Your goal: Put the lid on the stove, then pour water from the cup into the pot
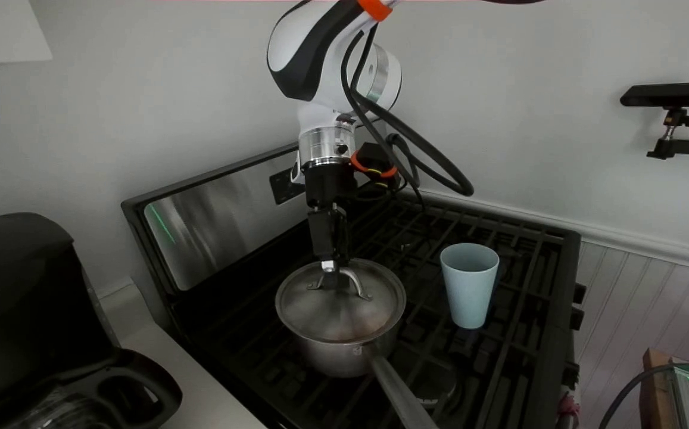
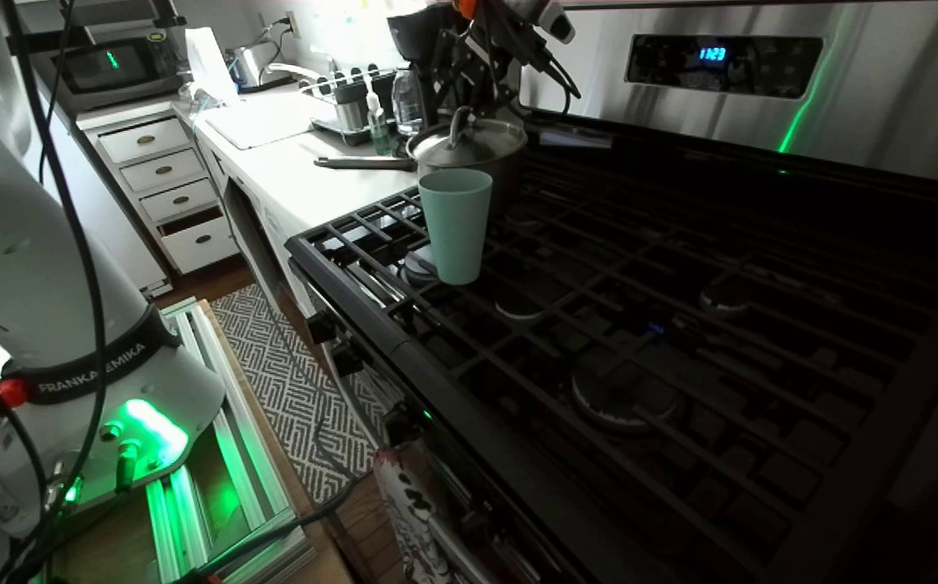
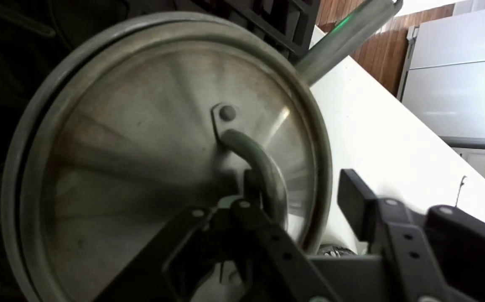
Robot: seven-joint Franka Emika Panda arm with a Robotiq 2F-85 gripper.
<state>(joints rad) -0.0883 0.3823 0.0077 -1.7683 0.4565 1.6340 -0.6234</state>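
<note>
The lid (image 1: pixel 323 313), round and metal, lay on the pot (image 1: pixel 353 360) and covered its mouth. Its arched handle (image 3: pixel 263 163) stood up at the middle. In the wrist view the gripper (image 3: pixel 303 197) was at that handle with its fingers spread: one stood just beside the bar, the other across a gap on the opposite side, so the bar ran between them. Whether the nearer finger touched the bar could not be told.

The pot sat on the grates of the stove (image 1: pixel 532 286), its long straight handle (image 1: pixel 401 390) pointing away from the raised back panel (image 1: pixel 219 223). The pale blue cup (image 1: pixel 470 292) stood upright on the same grates, near the pot but apart from it. In an exterior view a display (image 2: pixel 720 61) on the panel showed blue digits.

The arm (image 1: pixel 326 59) hung over the stove, a black cable (image 1: pixel 464 187) looping beside it. A white tabletop (image 1: pixel 207 387) ran alongside the stove, with a black coffee maker (image 1: pixel 16 292) on it. In an exterior view a patterned cloth (image 2: pixel 408 511) hung at the stove's front, and green light shone on the robot base (image 2: pixel 104 397), near a patterned rug (image 2: pixel 298 389).
</note>
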